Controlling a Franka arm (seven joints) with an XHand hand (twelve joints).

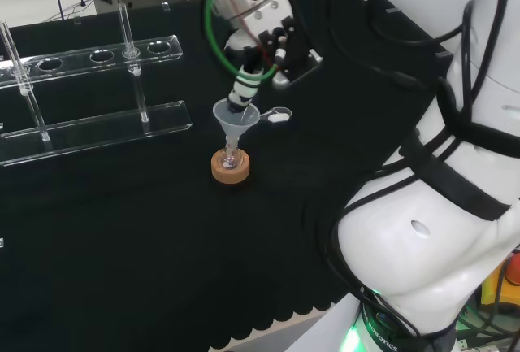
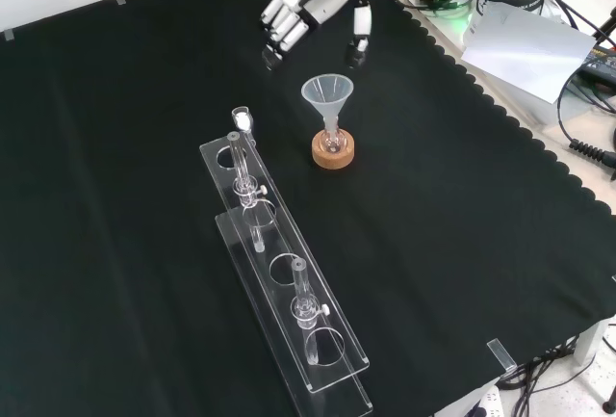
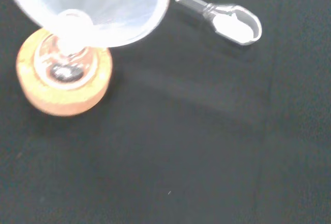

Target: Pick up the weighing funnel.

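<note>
The weighing funnel point(image 3: 227, 21), a small clear scoop with a short stem and white powder in it, lies on the black cloth. In the head view the weighing funnel point(image 1: 278, 115) rests just right of the funnel point(image 1: 236, 118), which stands in a small flask on a cork ring point(image 1: 231, 166). The hand point(image 1: 266, 39) hovers above and behind both, open, fingers pointing down, one finger hanging over the funnel's mouth. In the front view the hand point(image 2: 306, 1) is near the top, above the funnel point(image 2: 327, 92), with the weighing funnel point(image 2: 243, 118) to the lower left. The hand holds nothing.
A clear acrylic test-tube rack point(image 1: 97, 120) with upright glass tubes stands left of the funnel in the head view; the rack point(image 2: 284, 277) runs toward the near edge in the front view, its end close to the weighing funnel. The arm's white links point(image 1: 439, 206) stand at the right.
</note>
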